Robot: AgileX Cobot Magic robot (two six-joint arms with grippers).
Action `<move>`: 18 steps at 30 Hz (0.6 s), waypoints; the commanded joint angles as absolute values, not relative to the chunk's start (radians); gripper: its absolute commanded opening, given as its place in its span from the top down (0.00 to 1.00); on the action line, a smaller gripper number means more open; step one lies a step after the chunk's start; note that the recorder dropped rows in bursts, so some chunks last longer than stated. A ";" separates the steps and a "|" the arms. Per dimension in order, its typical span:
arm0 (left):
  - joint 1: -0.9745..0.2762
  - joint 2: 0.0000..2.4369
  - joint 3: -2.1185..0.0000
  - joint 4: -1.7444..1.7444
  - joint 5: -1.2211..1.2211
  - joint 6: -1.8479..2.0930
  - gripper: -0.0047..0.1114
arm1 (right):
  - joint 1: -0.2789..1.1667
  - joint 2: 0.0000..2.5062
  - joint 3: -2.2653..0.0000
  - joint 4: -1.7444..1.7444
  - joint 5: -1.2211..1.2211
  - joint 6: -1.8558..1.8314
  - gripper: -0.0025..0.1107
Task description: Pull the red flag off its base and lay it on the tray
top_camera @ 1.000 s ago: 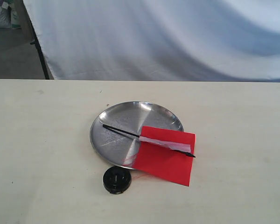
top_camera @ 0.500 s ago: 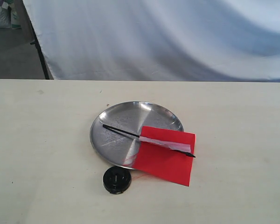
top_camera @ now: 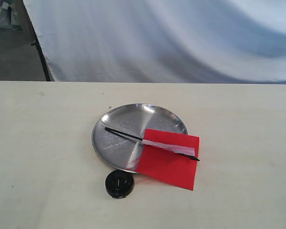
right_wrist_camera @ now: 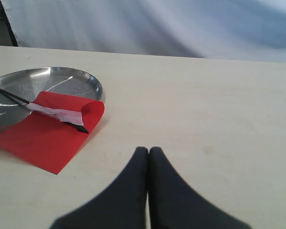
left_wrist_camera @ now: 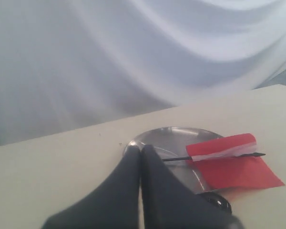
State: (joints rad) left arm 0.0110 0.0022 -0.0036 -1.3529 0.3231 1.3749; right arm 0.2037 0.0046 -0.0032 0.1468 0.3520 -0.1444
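The red flag [top_camera: 169,160] lies flat with its black stick across the steel tray [top_camera: 115,129]; its cloth hangs over the tray's near right rim onto the table. The black round base [top_camera: 118,183] stands apart on the table just in front of the tray. Neither gripper shows in the exterior view. In the left wrist view my left gripper [left_wrist_camera: 141,149] is shut and empty, back from the tray [left_wrist_camera: 178,136], flag [left_wrist_camera: 231,164] and base [left_wrist_camera: 219,202]. In the right wrist view my right gripper [right_wrist_camera: 148,150] is shut and empty over bare table, away from the flag [right_wrist_camera: 47,136] and tray [right_wrist_camera: 62,78].
The pale table [top_camera: 243,124] runs wide on both sides of the tray. A white cloth backdrop [top_camera: 171,38] hangs behind the table's far edge, with a dark stand leg [top_camera: 40,52] at the far left.
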 commanded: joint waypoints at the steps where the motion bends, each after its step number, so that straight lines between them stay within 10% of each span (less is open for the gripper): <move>1: 0.013 0.000 0.000 -1.400 0.297 1.394 0.96 | 0.206 0.000 0.000 0.148 0.349 -0.145 0.98; 18: 0.013 0.000 0.000 -1.338 0.305 1.312 0.96 | 0.206 0.000 0.000 0.148 0.349 -0.145 0.98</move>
State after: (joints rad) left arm 0.0110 0.0022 -0.0036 -1.3453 0.3006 1.3178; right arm 0.2037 0.0046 -0.0032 0.1468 0.3520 -0.1444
